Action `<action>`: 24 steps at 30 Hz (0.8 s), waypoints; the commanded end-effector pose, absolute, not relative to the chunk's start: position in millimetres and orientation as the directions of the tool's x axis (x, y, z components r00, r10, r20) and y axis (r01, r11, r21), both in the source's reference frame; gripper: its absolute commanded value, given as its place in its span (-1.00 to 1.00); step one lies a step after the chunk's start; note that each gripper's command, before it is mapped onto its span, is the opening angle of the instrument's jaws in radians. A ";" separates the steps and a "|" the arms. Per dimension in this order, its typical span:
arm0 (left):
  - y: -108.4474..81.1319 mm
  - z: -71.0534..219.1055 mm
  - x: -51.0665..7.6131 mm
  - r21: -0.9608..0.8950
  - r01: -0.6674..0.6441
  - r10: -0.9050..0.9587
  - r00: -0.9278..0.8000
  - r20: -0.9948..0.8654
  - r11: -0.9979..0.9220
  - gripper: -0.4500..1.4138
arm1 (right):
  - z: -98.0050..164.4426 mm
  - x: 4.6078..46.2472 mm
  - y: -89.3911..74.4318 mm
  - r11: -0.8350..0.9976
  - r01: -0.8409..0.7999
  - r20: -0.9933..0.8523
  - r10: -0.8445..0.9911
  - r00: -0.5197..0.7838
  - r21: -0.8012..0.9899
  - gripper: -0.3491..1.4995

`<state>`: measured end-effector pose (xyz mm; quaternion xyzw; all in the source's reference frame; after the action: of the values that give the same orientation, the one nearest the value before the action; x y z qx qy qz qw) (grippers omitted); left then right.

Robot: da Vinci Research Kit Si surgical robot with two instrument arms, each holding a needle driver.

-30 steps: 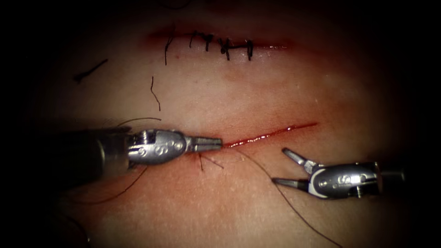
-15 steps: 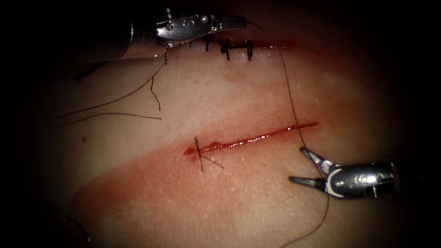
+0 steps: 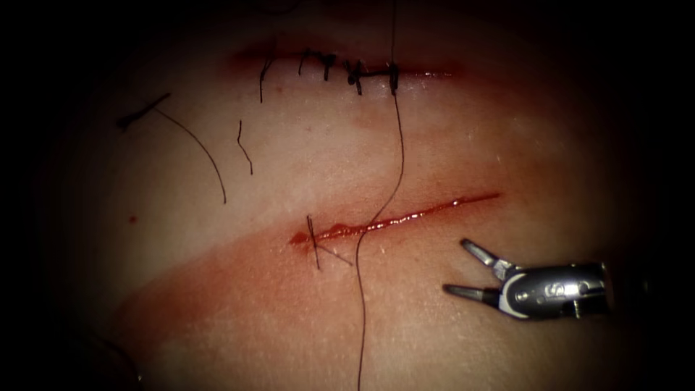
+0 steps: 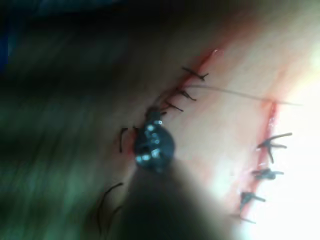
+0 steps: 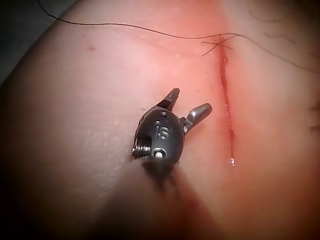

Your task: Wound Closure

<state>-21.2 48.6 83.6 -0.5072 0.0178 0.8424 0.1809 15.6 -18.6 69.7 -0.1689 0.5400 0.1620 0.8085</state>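
Observation:
The open cut runs slantwise across the tissue, wet with red fluid. One stitch with short tails closes its left end. A long thread comes down from the top edge, crosses the cut just right of the stitch and leaves at the bottom. My right tool hovers below the cut's right half, jaws open and holding nothing. The right wrist view shows the same open right tool beside the cut, with the thread beyond. My left tool is blurred over an older stitched line.
An older cut with several dark stitches lies along the top of the tissue. Loose cut thread ends lie at the upper left. A second stitched line sits beyond the left tool.
The left tool left the cut's left end, rose to the top and went out of the endoscope view, drawing the thread upward. The thread now hangs across the cut. The right tool barely shifted.

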 end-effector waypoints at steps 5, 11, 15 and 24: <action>52.5 85.1 -24.5 -0.130 -0.337 0.275 -0.428 -0.861 -0.932 -1.00 | 70.2 16.1 -19.6 0.891 -0.444 -0.929 0.086 0.360 -0.090 0.91; 57.5 86.0 -26.7 -0.096 -0.356 0.256 -0.437 -0.862 -0.930 -1.00 | 70.1 16.0 -19.7 0.891 -0.444 -0.929 0.086 0.360 -0.090 0.91; 61.0 86.3 -27.6 -0.093 -0.373 0.262 -0.432 -0.863 -0.923 -1.00 | 70.1 16.1 -19.8 0.891 -0.445 -0.929 0.086 0.361 -0.090 0.91; 60.9 86.6 -29.0 -0.222 -0.429 0.393 -0.366 -0.843 -0.876 0.44 | 70.0 16.6 -19.9 0.890 -0.447 -0.928 0.087 0.362 -0.092 0.91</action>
<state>-28.6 59.4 86.3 -0.5054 0.0072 0.8239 0.2563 16.0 -19.2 69.5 -0.1691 0.5396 0.1645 0.8082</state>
